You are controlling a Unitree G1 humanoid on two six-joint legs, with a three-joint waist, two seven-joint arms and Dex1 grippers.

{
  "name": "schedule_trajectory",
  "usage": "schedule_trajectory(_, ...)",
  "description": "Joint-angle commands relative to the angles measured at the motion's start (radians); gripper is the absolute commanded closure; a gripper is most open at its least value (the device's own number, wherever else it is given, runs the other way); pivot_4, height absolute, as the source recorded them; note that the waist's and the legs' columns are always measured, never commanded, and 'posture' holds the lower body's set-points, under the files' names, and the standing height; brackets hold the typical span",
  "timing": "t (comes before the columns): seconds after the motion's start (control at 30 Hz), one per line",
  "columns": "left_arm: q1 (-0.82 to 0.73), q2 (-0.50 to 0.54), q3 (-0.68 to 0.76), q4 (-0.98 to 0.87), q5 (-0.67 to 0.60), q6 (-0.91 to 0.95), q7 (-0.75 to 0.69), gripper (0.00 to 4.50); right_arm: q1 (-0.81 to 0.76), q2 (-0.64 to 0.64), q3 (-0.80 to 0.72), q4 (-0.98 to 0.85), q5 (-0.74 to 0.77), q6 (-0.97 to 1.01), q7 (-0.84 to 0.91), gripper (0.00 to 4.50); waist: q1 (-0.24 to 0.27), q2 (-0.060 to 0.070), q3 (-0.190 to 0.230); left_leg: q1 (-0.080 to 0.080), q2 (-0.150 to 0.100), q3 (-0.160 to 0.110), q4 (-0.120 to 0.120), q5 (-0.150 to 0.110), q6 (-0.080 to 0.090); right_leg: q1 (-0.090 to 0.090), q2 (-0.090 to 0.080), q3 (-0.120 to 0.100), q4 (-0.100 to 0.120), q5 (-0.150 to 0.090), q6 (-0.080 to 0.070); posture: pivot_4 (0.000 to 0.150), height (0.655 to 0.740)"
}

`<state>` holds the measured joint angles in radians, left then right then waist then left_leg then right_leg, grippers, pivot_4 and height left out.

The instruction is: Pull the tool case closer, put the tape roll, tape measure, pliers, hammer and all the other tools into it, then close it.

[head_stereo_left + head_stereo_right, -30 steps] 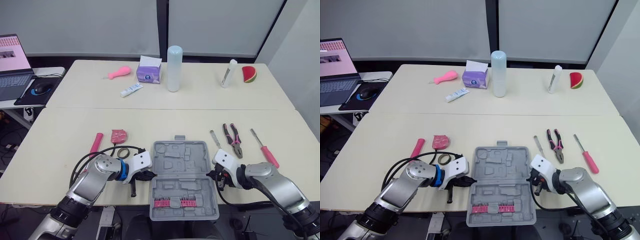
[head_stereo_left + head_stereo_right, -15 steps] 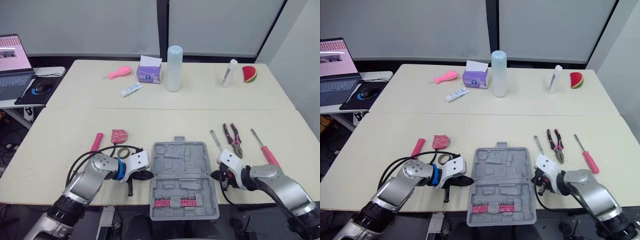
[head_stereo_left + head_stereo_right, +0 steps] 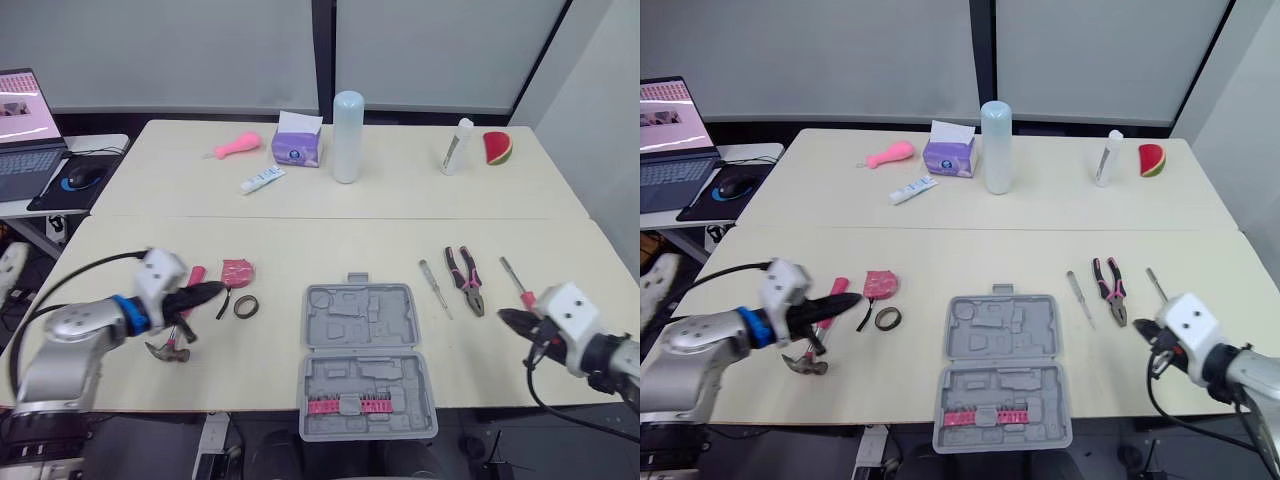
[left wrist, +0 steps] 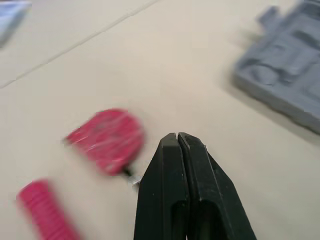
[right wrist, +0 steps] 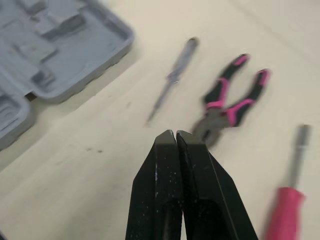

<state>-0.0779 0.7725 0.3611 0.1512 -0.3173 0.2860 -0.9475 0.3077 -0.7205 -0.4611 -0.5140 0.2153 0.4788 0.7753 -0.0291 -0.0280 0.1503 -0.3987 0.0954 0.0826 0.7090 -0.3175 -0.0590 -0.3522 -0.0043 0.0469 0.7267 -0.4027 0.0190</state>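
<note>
The left arm comes in from the left side, low over the table [image 3: 320,250]. Its left gripper [image 3: 215,291] points sideways to the middle. The two black fingers are pressed tight together and hold nothing. The tips are just beside the tape roll [image 3: 245,306] and near the tape measure [image 3: 238,271].

The right arm comes in from the right side. Its right gripper [image 3: 505,318] points at the middle too. Its fingers are also pressed together with nothing in them. It is just beside the red screwdriver [image 3: 520,290].

The tool case [image 3: 367,360] is grey plastic and lies open and flat at the near edge of the table, between the two arms. It has many little shaped hollows inside. Its long side runs away from the robot, with the handle at the far end. A row of pink bits sits in the near half.

The tape roll is a small dark ring. The tape measure is a round pink lump. The hammer [image 3: 170,345] has a pink handle that points away from the robot, and its metal head is at the near end. The pliers [image 3: 466,280] have pink and black handles that point away, with the nose toward the robot. A thin metal screwdriver [image 3: 435,287] lies between the pliers and the case.
</note>
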Motion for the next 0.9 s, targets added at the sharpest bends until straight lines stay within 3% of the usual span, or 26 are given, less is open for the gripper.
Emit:
schedule_trajectory(0.03,0.049,-0.002,0.139,0.087,-0.029,-0.034,0.082,4.32,0.051,0.035,-0.133,0.011,0.019,-0.075,-0.023,4.49,0.0,0.0,0.0,0.0,0.0,0.0,0.0,0.0,0.0,0.0,0.0,0.0,0.0,0.0,0.0,0.15,0.7075)
schedule_trajectory(0.1,0.102,-0.003,0.19,0.121,-0.034,-0.05,0.102,3.94,0.094,0.065,-0.19,0.035,0.041,-0.101,-0.02,4.5,0.001,0.0,0.0,0.0,0.0,0.0,-0.001,0.0,0.0,0.0,0.0,0.0,0.0,0.0,0.0,0.15,0.7075)
schedule_trajectory(0.2,0.177,-0.012,0.242,0.154,-0.054,-0.064,0.108,3.02,0.154,0.095,-0.253,0.108,0.041,-0.182,-0.01,4.5,0.001,0.0,0.0,0.0,0.0,0.0,-0.001,0.0,0.0,0.0,-0.001,0.0,-0.001,0.0,0.0,0.15,0.7075)
schedule_trajectory(0.53,0.386,-0.071,0.321,0.135,-0.098,-0.063,0.142,0.0,0.299,0.112,-0.269,0.319,0.049,-0.371,0.068,2.45,0.0,-0.001,-0.001,0.004,0.0,0.001,-0.004,-0.002,0.004,0.003,-0.001,0.0,-0.002,0.0,0.0,0.15,0.7075)
schedule_trajectory(0.73,0.437,-0.084,0.317,0.079,-0.106,-0.052,0.141,0.0,0.282,0.085,-0.24,0.348,0.054,-0.393,0.086,1.18,0.0,-0.001,-0.001,0.007,0.0,0.002,-0.008,-0.002,0.003,0.006,0.0,0.001,-0.006,0.0,0.0,0.15,0.7075)
schedule_trajectory(0.83,0.456,-0.077,0.319,0.071,-0.11,-0.049,0.127,0.0,0.266,0.07,-0.228,0.355,0.054,-0.397,0.084,0.25,0.0,-0.001,-0.001,0.015,0.0,0.002,-0.011,-0.002,0.004,0.014,-0.001,0.001,-0.01,0.0,0.0,0.15,0.7075)
schedule_trajectory(0.9,0.481,-0.074,0.317,0.047,-0.11,-0.049,0.112,0.0,0.256,0.058,-0.217,0.347,0.054,-0.401,0.092,0.03,-0.001,-0.001,-0.001,0.017,0.0,0.002,-0.012,-0.003,0.003,0.016,-0.001,0.001,-0.011,0.0,0.0,0.15,0.7075)
